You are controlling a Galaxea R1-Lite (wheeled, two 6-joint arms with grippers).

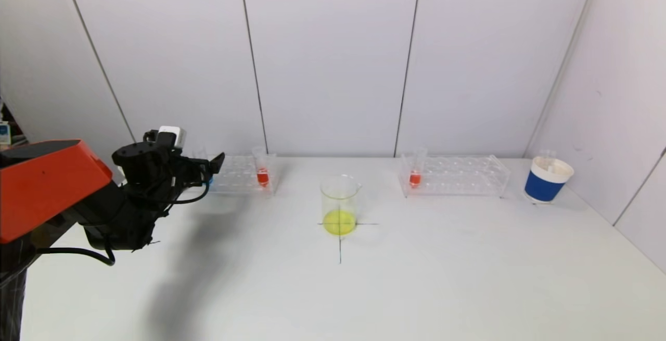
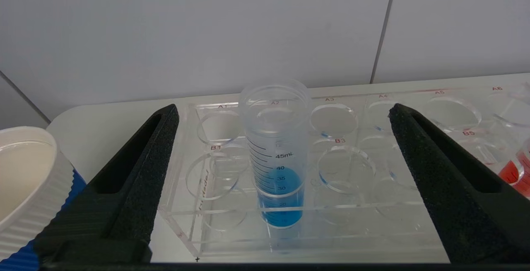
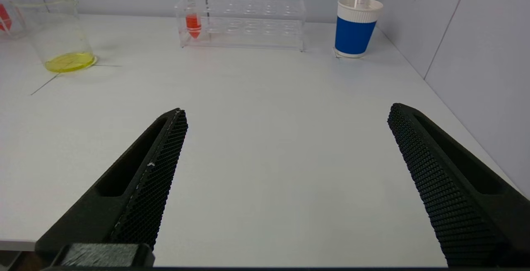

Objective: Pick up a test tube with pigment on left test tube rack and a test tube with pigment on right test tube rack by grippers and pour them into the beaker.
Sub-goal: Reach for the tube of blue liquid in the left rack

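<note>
Left pincer [image 2: 281, 180] hangs spread wide just in front of the left test tube rack [image 2: 372, 221], its two pads on either side of a blue-pigment tube [image 2: 276, 155] without touching it. That tube stands upright in a front-row hole of the rack, about half full of blue liquid. A red-pigment tube [image 1: 263, 172] stands at the same rack's other end.

Right pincer [image 3: 285, 188] is equally wide and holds nothing. It sits high over the bare desk [image 3: 265, 97], well apart from the right test tube rack [image 3: 242, 22], where a second red tube [image 3: 193, 18] stands upright at the end nearest the beaker [image 1: 340, 205]. The beaker stands mid-desk between the racks, with a shallow yellow layer at the bottom.

Handling, by judgement: the tubes look like clear, thin-walled, graduated plastic, so light, stiff and smooth. They are likely slippery, and a hard squeeze is pointless. They are uncapped, so any tilt during lifting risks a spill. The best hold is on the bare upper wall above the liquid line and below the rim, pads square to the axis. The lift should go straight up, since the rack itself is light and could drag along.

A blue paper cup [image 1: 546, 182] stands beyond the right rack.
</note>
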